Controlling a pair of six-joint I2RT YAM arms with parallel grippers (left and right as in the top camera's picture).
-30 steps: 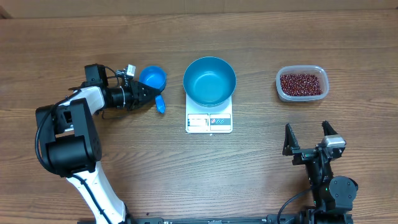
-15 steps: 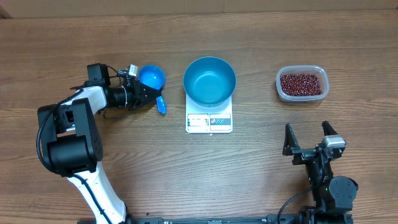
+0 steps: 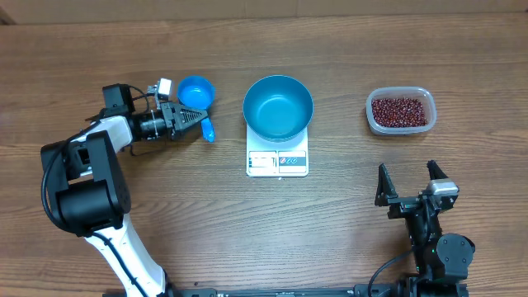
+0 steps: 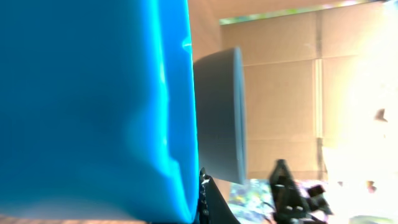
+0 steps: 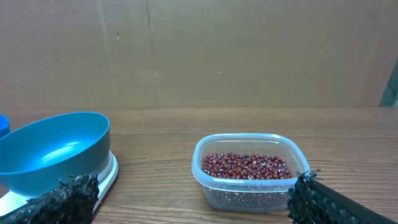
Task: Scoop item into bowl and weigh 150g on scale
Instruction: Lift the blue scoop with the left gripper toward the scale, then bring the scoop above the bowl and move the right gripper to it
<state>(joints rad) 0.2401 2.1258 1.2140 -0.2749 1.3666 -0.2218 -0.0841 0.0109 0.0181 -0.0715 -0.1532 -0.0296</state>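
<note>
- At the left of the table [image 3: 190, 206], my left claw [image 3: 200, 116] is pressed together on the blue scoop [image 3: 196, 90].
- Right claw [image 3: 406, 172] is spread wide and holds nothing.
- Done: the bowl [image 3: 278, 107] sits on the scale [image 3: 277, 162] — empty.
- Left: the beans [image 3: 400, 111] all lie in the tub [image 3: 421, 93], far right; scooping and weighing are not begun.
- Count: one scoop, bowl, scale, tub — two claws (beans beyond counting).

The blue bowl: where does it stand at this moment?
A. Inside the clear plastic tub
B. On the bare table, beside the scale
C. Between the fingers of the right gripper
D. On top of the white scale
D: in the overhead view the blue bowl sits on the white scale, and only the scale's front edge with the display shows below the bowl.
</note>
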